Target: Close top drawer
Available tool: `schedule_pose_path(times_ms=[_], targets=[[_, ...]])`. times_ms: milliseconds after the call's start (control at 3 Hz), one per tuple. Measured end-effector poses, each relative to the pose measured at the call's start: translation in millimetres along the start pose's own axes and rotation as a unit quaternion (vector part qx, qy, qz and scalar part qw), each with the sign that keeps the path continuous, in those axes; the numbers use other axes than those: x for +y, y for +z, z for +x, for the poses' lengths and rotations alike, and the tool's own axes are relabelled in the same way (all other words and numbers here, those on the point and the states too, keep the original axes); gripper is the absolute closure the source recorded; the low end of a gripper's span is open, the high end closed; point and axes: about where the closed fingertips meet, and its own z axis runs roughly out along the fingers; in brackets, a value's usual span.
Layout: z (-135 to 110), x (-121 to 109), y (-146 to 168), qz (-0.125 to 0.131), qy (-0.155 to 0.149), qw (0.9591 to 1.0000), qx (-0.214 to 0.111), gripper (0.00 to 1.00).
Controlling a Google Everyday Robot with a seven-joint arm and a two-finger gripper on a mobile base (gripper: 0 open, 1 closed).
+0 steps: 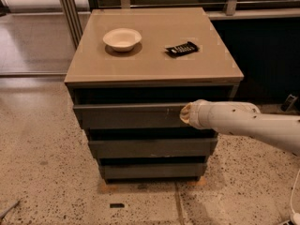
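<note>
The top drawer [126, 116] is a wide, shallow dark grey front under the tan cabinet top [154, 46]. It stands out only a little beyond the two lower drawer fronts [150, 147], with a dark gap above it. My gripper [185, 115] is at the end of the white arm [248, 123], which reaches in from the right. It presses against the drawer front right of centre, by the small pale scratches.
A white bowl [122, 38] and a black remote-like object [182, 48] lie on the cabinet top. Speckled floor surrounds the cabinet. A metal frame post [70, 13] stands behind at left, and dark panels at right.
</note>
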Motion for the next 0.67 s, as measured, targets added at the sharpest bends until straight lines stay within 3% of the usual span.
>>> schedule_pose_path(times_ms=[333,667], targets=[[-3.7,7.4,-9.2,-0.028,-0.008,0.9996,-0.002,1.00],[-16.4,1.7,-47.3,-0.059,-0.022,0.9978,-0.019,1.00]])
